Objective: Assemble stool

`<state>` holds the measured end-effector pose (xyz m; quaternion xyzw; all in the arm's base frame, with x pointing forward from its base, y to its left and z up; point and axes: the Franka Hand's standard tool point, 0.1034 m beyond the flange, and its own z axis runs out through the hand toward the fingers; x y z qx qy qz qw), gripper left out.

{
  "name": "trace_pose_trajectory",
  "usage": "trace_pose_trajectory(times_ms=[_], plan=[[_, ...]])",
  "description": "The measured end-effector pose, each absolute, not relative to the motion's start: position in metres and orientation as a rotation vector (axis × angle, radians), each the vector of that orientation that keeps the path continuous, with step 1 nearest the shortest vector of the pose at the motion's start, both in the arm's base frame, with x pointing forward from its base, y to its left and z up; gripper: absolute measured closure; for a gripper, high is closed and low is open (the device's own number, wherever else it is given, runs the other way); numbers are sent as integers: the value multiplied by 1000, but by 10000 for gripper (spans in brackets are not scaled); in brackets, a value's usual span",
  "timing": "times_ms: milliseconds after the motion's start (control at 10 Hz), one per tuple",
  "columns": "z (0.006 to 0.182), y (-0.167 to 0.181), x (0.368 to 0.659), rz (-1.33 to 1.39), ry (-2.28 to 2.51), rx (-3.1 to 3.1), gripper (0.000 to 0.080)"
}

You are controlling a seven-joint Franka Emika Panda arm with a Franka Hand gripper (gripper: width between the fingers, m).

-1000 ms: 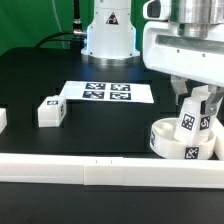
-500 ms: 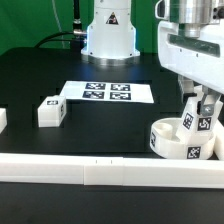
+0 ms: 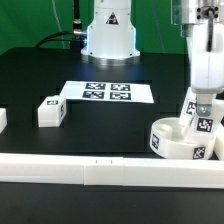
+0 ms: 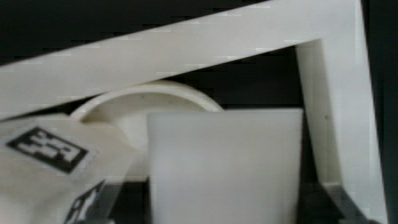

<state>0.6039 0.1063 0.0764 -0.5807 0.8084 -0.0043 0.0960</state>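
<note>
The round white stool seat (image 3: 176,143) lies at the exterior view's right, against the front rail. My gripper (image 3: 203,108) is over it, shut on a white tagged leg (image 3: 204,125) that leans with its lower end in the seat. In the wrist view the leg (image 4: 222,150) fills the middle between my jaws, with the seat (image 4: 80,150) beside it. A second leg (image 3: 50,111) lies on the black table at the left. A third white part (image 3: 2,119) shows at the far left edge, cut off.
The marker board (image 3: 106,92) lies flat at mid-table. A long white rail (image 3: 100,172) runs along the front edge; rails meet in a corner in the wrist view (image 4: 338,60). The arm's base (image 3: 108,30) stands at the back.
My gripper has moved toward the exterior view's right with the leg in it, and the wrist has turned. The leg now stands nearer the seat's right side.
</note>
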Motion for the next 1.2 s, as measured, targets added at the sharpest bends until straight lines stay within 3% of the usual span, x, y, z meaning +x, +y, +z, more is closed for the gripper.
trace_pose_trajectory(times_ms=[500, 900, 1000, 1100, 1200], plan=[[78, 121, 602, -29, 2563, -1143, 462], [77, 120, 599, -21, 2567, -1088, 462], [82, 117, 600, -14, 2535, -1173, 310], [91, 109, 601, -35, 2507, -1205, 310], [97, 102, 601, -58, 2478, -1246, 185]])
